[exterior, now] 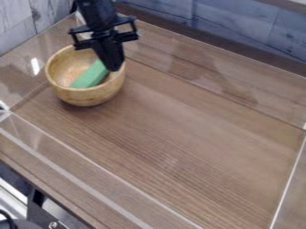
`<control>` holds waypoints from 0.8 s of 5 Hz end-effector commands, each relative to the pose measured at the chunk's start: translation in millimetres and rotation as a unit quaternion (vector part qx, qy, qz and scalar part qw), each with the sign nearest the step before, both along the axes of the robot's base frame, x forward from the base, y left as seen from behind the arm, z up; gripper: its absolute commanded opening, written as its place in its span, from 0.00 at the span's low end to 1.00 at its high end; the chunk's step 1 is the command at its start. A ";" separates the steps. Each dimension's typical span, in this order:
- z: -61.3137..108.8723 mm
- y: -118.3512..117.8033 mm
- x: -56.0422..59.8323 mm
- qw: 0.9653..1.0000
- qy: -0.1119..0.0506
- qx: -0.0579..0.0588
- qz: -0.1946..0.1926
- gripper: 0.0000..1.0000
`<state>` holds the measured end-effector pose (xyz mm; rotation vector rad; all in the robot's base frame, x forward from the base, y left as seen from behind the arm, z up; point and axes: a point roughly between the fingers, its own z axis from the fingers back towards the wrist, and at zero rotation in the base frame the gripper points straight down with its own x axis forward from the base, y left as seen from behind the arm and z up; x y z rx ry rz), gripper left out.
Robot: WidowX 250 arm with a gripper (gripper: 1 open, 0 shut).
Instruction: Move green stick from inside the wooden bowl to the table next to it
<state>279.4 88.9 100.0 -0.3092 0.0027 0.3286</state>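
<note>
The wooden bowl (67,92) stands at the back left of the table (180,134). The green stick (86,75) lies slanted inside it, its upper end toward the bowl's far right rim. My black gripper (113,63) points steeply down over that rim, with its jaws shut. Its tip is right at the stick's upper end. The frame does not show whether the tip pinches the stick. The stick still rests in the bowl.
Low clear plastic walls (36,134) run along the table's edges. A grey-blue wall (239,22) is behind. Bare wood-grain surface lies to the right of and in front of the bowl.
</note>
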 end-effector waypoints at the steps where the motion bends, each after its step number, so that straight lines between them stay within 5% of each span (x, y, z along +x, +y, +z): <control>1: 21.7 -2.5 -1.2 1.000 -0.026 0.010 0.010 0.00; 4: 7.6 1.3 -8.2 0.998 -0.026 0.016 0.049 0.00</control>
